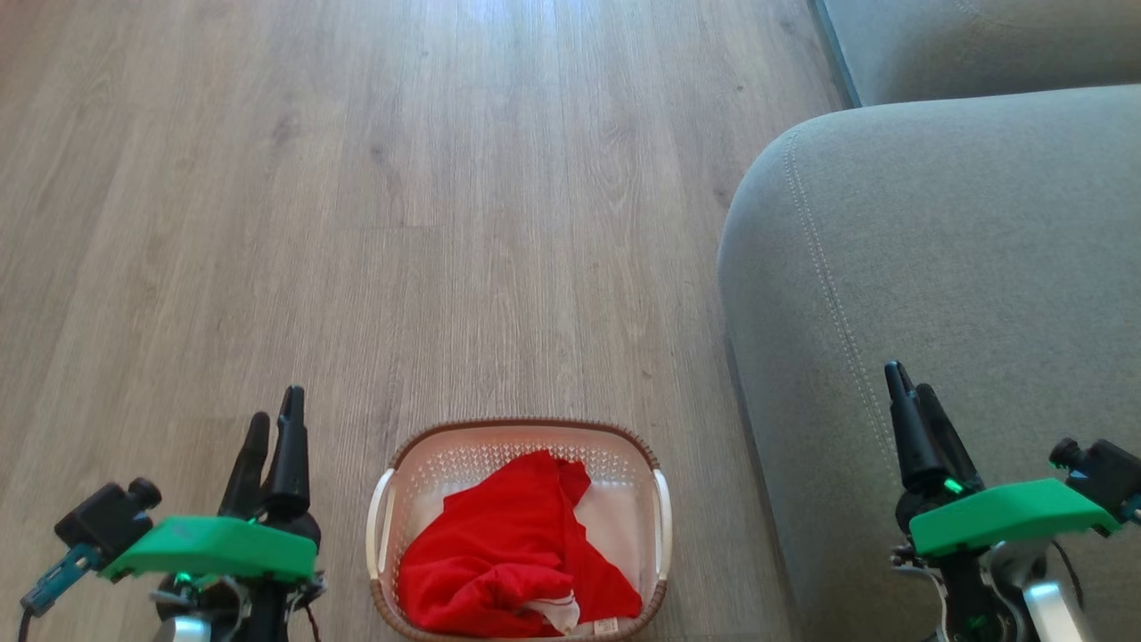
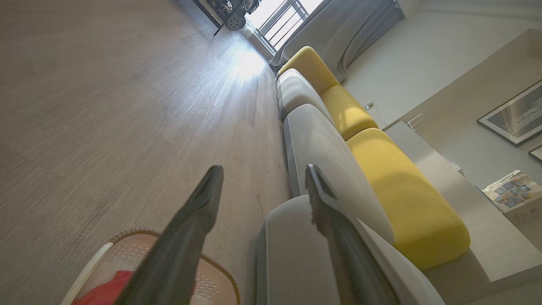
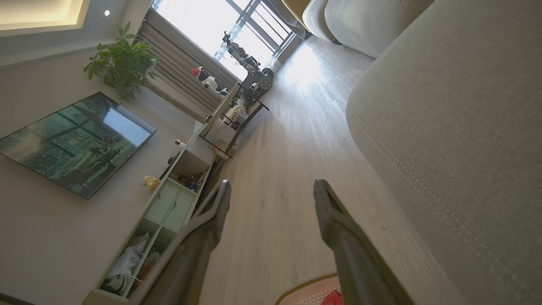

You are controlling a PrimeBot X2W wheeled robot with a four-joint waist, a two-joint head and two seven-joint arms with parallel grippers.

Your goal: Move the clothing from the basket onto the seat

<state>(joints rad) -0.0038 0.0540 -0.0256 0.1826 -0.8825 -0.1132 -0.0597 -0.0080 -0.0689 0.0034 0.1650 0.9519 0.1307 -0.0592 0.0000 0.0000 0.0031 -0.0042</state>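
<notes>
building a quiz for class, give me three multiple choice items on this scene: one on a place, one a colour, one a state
1. Where does the basket stand? A) on the floor beside the seat B) on the seat C) on a shelf
2. What colour is most of the clothing? A) blue B) red C) green
3. How are the left gripper and right gripper? A) both shut on clothing B) one lifting the basket C) both open, holding nothing
Answers: 1 A, floor shows around it; 2 B, a red heap lies in it; 3 C, jaws stand apart with nothing between.
</notes>
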